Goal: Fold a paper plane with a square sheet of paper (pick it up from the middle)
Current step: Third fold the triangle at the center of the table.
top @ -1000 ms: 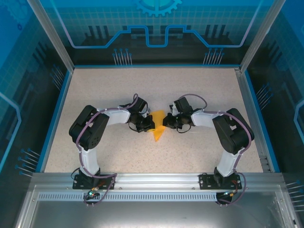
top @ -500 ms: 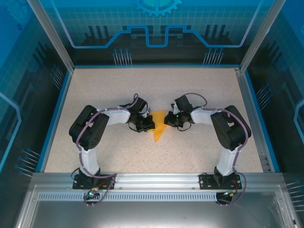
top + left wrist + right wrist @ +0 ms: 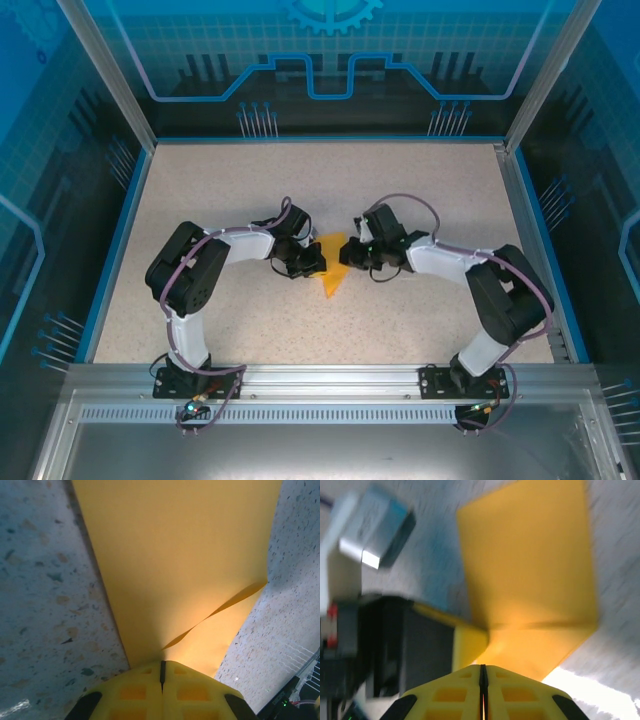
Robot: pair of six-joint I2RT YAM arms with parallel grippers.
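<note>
The left arm [image 3: 215, 262] and right arm [image 3: 455, 262] are bent inward, low over the middle of the desk [image 3: 420, 190], tips facing each other. The folded orange-yellow paper [image 3: 331, 280] is between them: left jaws clenched on its left side, right jaws raised above its right, its point aimed nearward.

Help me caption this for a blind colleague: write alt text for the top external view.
Seen from above, the left gripper and right gripper meet on either side of a small folded orange-yellow sheet of paper, its point aimed at the near edge. They work at the middle of a speckled beige table enclosed by blue-lit transparent walls.
</note>
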